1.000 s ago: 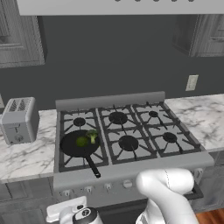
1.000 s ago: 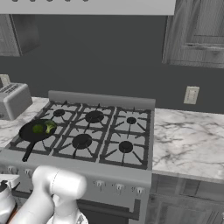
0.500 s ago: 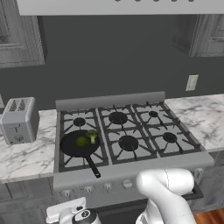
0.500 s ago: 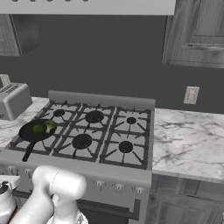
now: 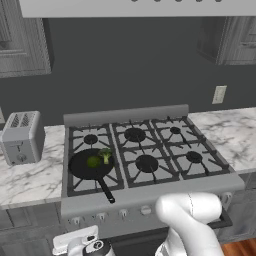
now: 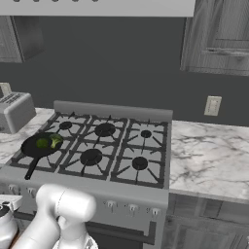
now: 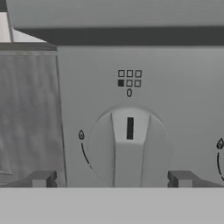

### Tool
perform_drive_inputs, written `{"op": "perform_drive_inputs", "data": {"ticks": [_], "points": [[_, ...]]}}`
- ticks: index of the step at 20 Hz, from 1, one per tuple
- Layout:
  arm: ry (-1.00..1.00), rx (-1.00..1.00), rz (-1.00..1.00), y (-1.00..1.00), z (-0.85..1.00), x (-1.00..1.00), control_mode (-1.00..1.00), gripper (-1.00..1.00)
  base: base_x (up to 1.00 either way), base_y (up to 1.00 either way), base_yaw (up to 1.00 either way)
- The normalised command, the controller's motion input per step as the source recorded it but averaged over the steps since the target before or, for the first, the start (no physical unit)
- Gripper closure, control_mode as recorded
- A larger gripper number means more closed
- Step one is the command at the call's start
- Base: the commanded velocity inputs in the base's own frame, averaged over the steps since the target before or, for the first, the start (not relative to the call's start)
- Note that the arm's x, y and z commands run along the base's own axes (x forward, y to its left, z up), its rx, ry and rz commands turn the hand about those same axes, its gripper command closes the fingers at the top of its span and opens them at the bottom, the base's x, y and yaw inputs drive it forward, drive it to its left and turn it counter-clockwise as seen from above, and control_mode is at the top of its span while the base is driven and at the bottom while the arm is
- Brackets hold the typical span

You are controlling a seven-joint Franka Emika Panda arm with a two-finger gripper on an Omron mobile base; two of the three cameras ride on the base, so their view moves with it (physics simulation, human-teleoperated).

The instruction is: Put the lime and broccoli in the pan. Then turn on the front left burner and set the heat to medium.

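Since the lime (image 5: 93,161) and the broccoli (image 5: 105,155) already lie side by side in the pan (image 5: 86,168), which sits on the front left burner (image 5: 75,181) at the stove's front left corner with its handle pointing toward the front edge, the loading half of the task looks done and only the burner setting seems to remain. That would explain why the arm is down low in front of the stove rather than over the cooktop. In the hand view the fingers (image 7: 111,179) face a round control knob (image 7: 129,148) on the stove's front panel, spread wide with one tip on either side of it and nothing held. The small grid above the knob has its lower left square filled, which suggests it governs the front left burner. Its pointer bar stands upright toward the off mark, so the burner is judged still off. The fingers likely straddle the knob so they can close on its ridge and turn it to medium.
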Motion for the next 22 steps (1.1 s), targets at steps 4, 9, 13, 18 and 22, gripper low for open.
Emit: {"op": "perform_drive_inputs", "data": {"ticks": [4,9,13,18,22], "points": [[0.00,0.00,0.00,0.00,0.00,0.32,-1.00,-1.00,0.00,0.00,0.00],[-0.01,0.00,0.00,0.00,0.00,0.24,-1.00,-1.00,0.00,0.00,0.00],[-0.06,0.00,0.00,0.00,0.08,0.04,-1.00,-1.00,0.00,0.00,0.00],[-0.07,0.00,0.00,0.00,0.24,0.00,-1.00,-1.00,0.00,0.00,0.00],[-0.05,0.00,0.00,0.00,0.29,0.00,-1.00,-1.00,0.00,0.00,0.00]]}}
